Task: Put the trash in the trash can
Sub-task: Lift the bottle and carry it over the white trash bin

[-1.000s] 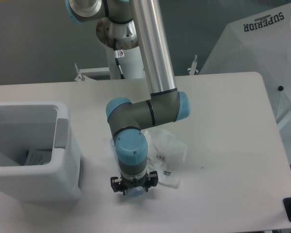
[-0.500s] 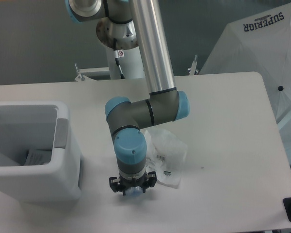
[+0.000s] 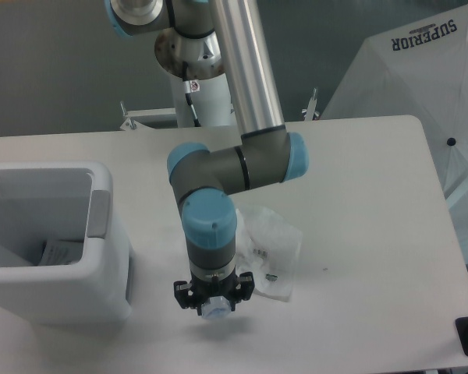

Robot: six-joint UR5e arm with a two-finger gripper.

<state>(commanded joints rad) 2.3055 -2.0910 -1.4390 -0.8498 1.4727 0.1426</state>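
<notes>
White desk (image 3: pixel 359 195) beneath, we see our claw (image 3: pixel 214 305) risen slightly, clenched on the bluish bottle (image 3: pixel 215 309); the plastic bag (image 3: pixel 273 249) stays lying beside it, the trash can (image 3: pixel 101 265) waiting left.

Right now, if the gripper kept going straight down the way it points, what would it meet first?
Likely the bare table. The gripper points down with something pale bluish between its jaws, probably the bottle; height is unclear.

White table (image 3: pixel 359 171) before grey wall (image 3: pixel 54 62), white umbrella (image 3: pixel 421 86) right.
</notes>
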